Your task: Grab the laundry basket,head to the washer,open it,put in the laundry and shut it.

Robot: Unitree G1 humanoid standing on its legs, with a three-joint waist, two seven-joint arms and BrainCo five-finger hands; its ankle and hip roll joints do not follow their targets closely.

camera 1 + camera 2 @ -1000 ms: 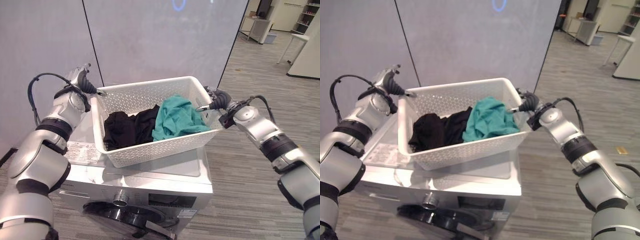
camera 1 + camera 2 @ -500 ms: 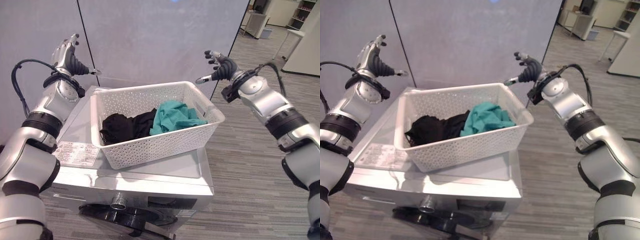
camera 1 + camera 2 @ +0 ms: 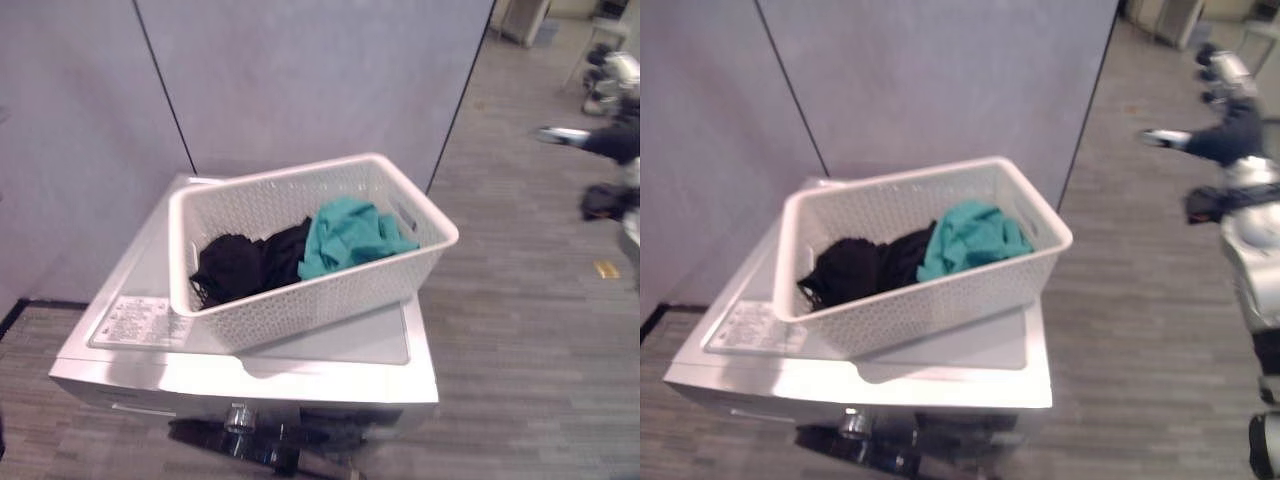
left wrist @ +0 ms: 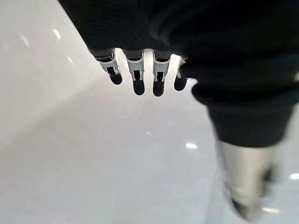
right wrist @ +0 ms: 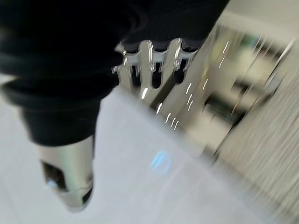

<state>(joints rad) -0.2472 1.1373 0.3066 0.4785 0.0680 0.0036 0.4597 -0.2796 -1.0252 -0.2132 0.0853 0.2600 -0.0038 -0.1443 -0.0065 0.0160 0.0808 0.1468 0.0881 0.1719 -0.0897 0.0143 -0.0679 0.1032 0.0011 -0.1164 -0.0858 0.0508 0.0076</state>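
On the washer, white perforated basket of clothes; both hands released, empty.

- Dark round washer door: cut off by the lower edge of the eye views, latch state unreadable.
- Black laundry: its lower part is hidden behind the white perforated plastic basket wall.
- Right hand: blurred; surroundings in its wrist view smeared.

One basket sits on one washer. It holds two garments: one black, one teal.
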